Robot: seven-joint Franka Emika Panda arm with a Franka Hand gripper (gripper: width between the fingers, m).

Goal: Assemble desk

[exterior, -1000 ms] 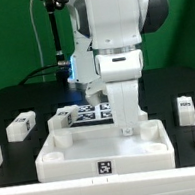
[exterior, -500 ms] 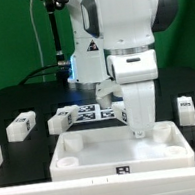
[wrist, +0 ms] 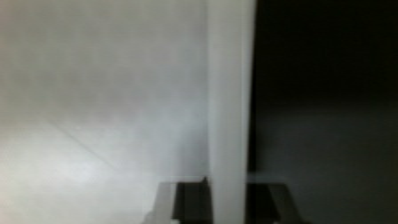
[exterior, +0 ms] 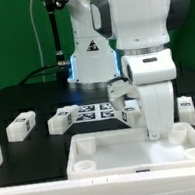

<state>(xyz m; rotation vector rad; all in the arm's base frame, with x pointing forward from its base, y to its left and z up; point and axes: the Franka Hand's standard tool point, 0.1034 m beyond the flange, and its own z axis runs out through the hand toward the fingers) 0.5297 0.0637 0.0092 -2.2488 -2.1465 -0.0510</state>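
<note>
Fingers (exterior: 153, 128) pinched almost fully shut on the rear rim of the tabletop (exterior: 136, 163), toward its end on the exterior view's right.

Wrist view: thin white rim (wrist: 231, 100) runs straight out from between the two dark fingers (wrist: 187, 205), so it is centred in the grip with no offset.

Tabletop lies flat on the black surface (exterior: 6, 104), sockets up, long axis across the exterior view; the held rim follows that axis.

One leg (exterior: 185, 108) lies loose just behind the grip. Three more (exterior: 22, 123) (exterior: 61, 120) lie well apart, one of them by the marker board (exterior: 93, 111).

Judgement: an off-centre hold, so a drag may swing the tabletop.
</note>
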